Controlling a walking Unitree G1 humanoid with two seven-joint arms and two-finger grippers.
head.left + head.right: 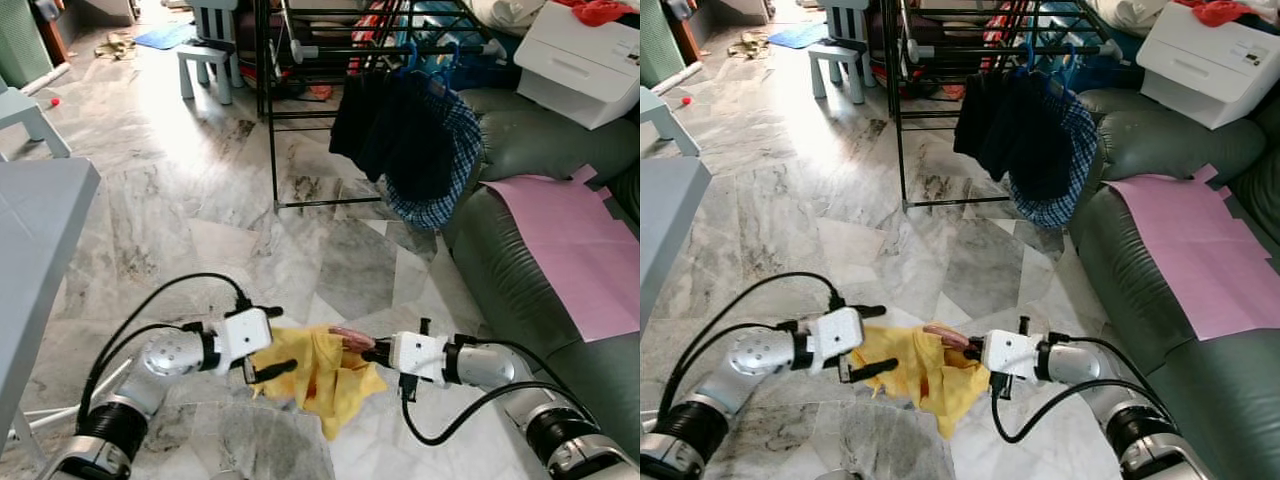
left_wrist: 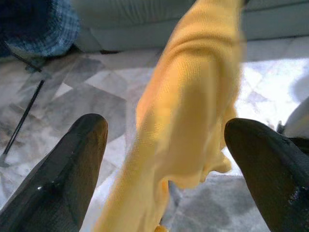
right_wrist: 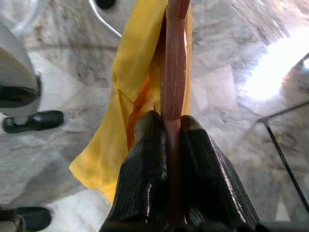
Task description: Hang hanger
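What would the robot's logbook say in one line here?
right gripper: shut on hanger | left gripper: open around yellow garment | rack: ahead

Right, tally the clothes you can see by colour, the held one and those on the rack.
Yellow, on the reddish hanger clamped in the right gripper, with the left gripper open beside it: yellow garment 1
Dark: dark garment 1
Blue checked: blue checked garment 1
Total: 3, the last two on the black drying rack
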